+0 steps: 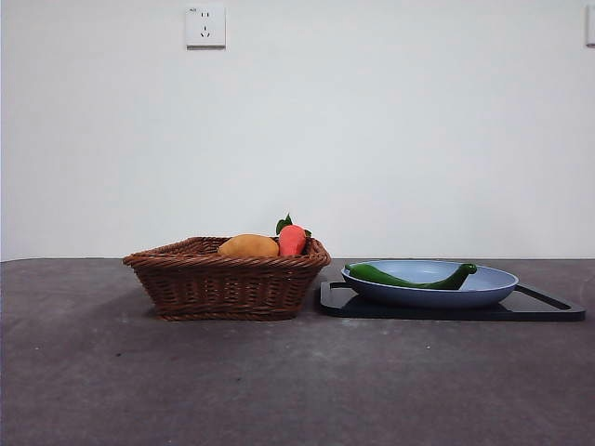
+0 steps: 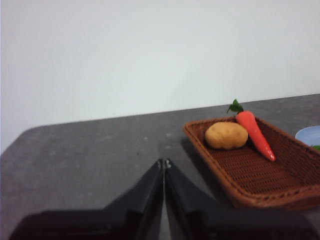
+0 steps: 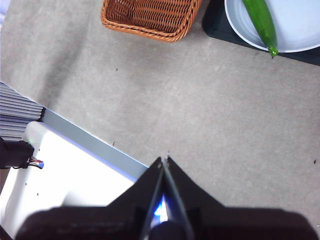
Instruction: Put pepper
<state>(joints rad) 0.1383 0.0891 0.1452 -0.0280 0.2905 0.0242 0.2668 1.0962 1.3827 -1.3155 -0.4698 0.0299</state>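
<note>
Right gripper: jaws pressed together, holding nothing, hanging high over bare counter near its front edge, well away from the plate. Left gripper: also closed and empty, moving well above the counter's left side, near the wicker basket.

Pepper lies in the blue plate on the black tray, toward the right end of the counter, stem tip resting at the plate rim. The task names no destination; the basket just beside the tray looks the likely one.

To do it well: open the right jaws wide before descending, grab across the thick mid-body, not the taper or stem, and lift clear of the rim.

The right wrist view shows the pepper's line across the plate. The left wrist view shows free basket floor beside the potato and carrot. The front view shows neither gripper.
</note>
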